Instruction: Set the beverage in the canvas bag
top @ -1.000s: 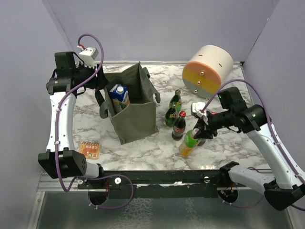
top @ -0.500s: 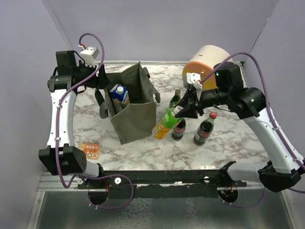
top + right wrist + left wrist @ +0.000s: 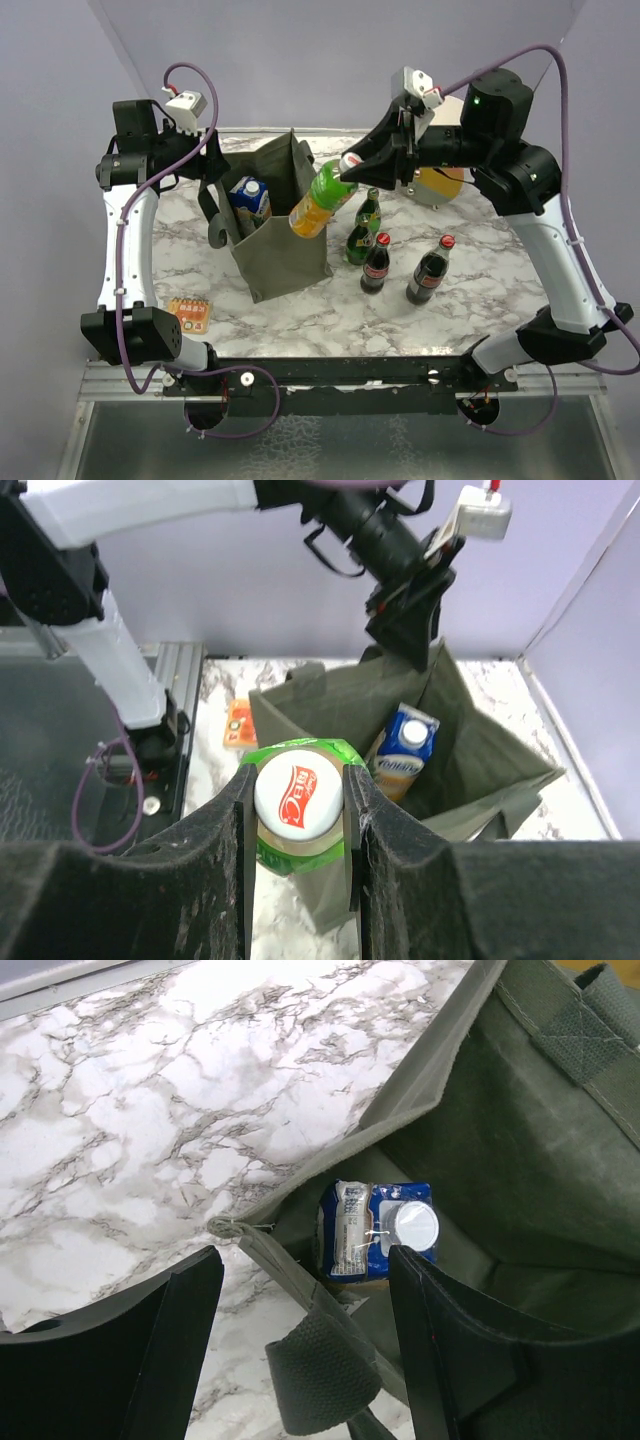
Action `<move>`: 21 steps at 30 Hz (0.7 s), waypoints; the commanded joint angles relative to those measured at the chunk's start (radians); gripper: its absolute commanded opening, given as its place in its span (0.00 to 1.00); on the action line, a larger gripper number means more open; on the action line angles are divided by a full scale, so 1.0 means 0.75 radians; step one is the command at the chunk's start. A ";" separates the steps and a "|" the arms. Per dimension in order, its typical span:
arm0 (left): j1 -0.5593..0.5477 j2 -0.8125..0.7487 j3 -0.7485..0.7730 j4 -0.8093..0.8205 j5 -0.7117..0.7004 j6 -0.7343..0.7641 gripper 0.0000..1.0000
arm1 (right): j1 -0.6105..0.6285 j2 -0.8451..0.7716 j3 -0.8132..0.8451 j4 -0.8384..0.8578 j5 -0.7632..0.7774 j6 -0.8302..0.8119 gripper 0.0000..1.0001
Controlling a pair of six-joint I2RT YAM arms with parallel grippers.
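The olive-green canvas bag stands upright and open left of centre, with a blue carton inside. My right gripper is shut on the cap end of a green-and-orange beverage bottle, which hangs tilted over the bag's right rim. In the right wrist view the white cap sits between my fingers, with the bag and the carton below. My left gripper is open at the bag's far left corner. In the left wrist view its fingers straddle a bag handle, beside the carton.
Two green glass bottles and two cola bottles stand right of the bag. A cream-and-orange cylinder lies at the back right, partly behind my right arm. A small orange packet lies front left.
My right arm has lifted the green-and-orange bottle from the table's right side and carried it up and left, over the bag's right rim. The left arm has barely moved.
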 commanded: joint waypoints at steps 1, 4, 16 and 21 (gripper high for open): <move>-0.008 0.004 0.038 0.004 0.020 0.023 0.70 | 0.020 0.121 0.202 0.227 0.039 0.105 0.01; -0.007 0.003 0.033 0.005 0.023 0.024 0.70 | 0.024 0.223 0.316 0.271 0.068 0.126 0.01; -0.007 0.003 0.014 0.021 0.012 0.012 0.70 | 0.035 0.476 0.436 0.434 0.210 0.124 0.01; -0.008 0.022 0.033 0.028 0.012 -0.007 0.70 | 0.058 0.564 0.424 0.415 0.260 0.030 0.01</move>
